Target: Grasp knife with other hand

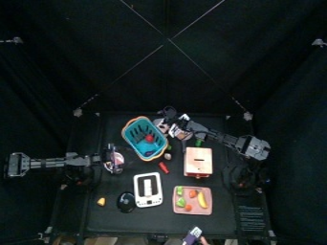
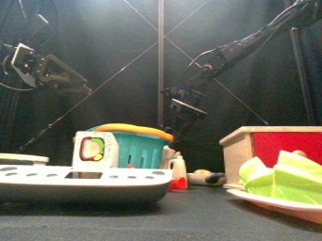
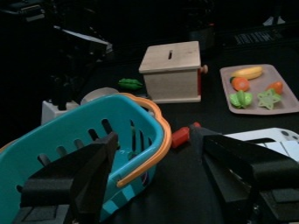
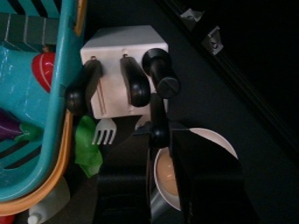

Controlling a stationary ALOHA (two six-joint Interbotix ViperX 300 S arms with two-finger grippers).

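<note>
Black curtains ring my small table (image 1: pixel 230 215); the teal basket (image 1: pixel 143 137) sits mid-table, the white knife block (image 4: pixel 121 72) behind it, knives unpulled; right claw (image 4: pixel 163 131) hovers there, state unclear; left claw (image 3: pixel 163 179) gapes wide, awaiting handover, I judge.

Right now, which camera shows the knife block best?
The right wrist view: the knife block is close, with its dark handles plainly visible beside the teal basket. The left wrist view shows only part of it past the basket. In the top view it is tiny, under the right arm. The front view hides it.
</note>
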